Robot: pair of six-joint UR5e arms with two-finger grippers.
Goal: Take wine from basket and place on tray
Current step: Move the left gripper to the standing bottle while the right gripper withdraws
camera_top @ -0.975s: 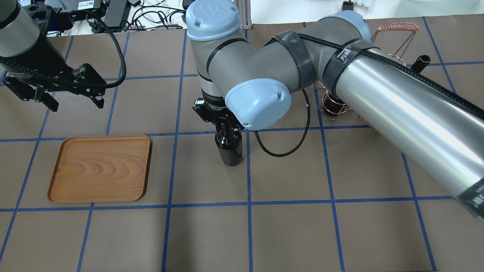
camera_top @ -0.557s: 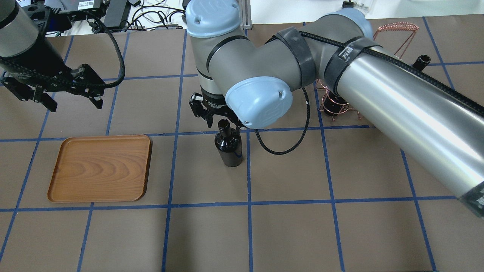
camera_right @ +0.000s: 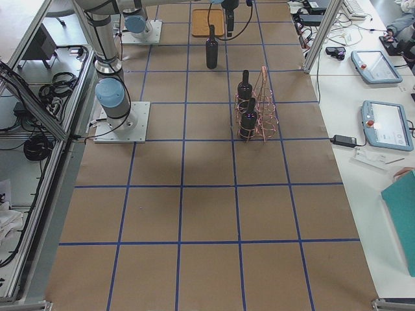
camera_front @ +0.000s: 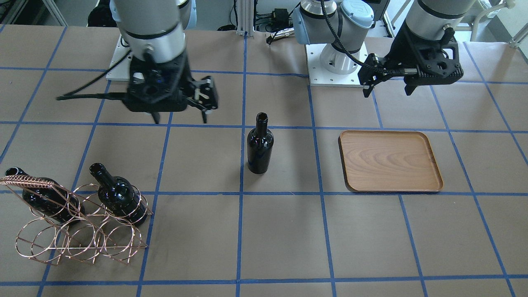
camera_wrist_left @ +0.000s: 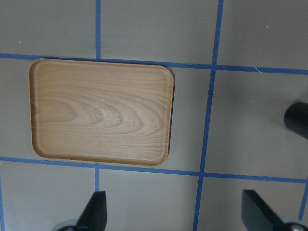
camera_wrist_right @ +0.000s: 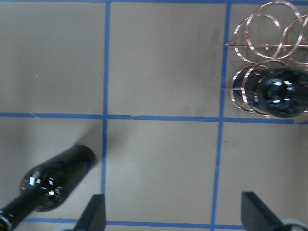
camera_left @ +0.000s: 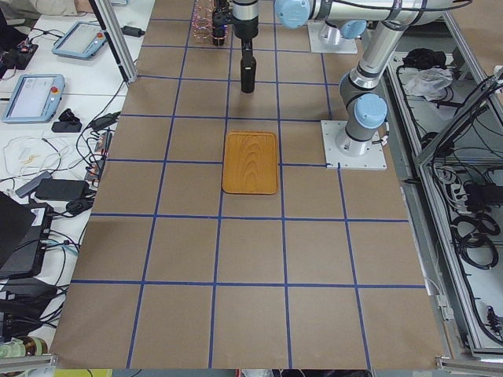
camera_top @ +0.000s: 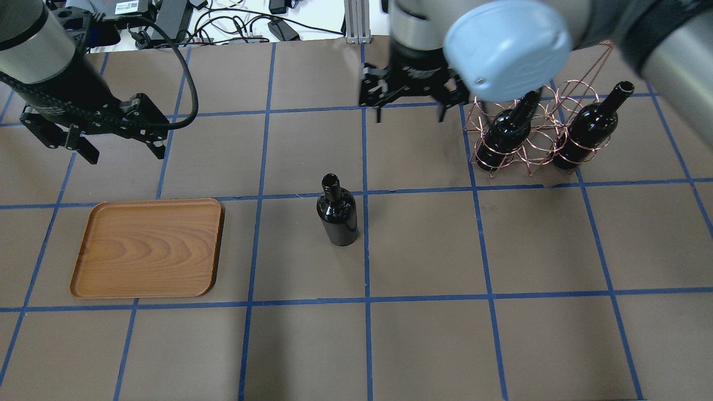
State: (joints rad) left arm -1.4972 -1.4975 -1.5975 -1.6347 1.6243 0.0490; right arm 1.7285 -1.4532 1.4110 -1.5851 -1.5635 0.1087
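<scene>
On the blue-gridded table, the basket sits at the robot's right and the tray lies bare at its left. Between them a wine bottle stands upright, touching neither. The left gripper and right gripper hover spread wide, empty. A fingertip clipping the neck on approach could topple the tall, glossy bottle.

A: What lies between the upright wine and the tray?

B: Only bare desk. The two stand well apart, and the wine's neck is open from above and all round.

A: Obstacles?

B: The basket, holding a bottle and a second bottle. The right gripper hangs between wine and basket, fingers spread. The left gripper hangs near the tray, off that line.
</scene>
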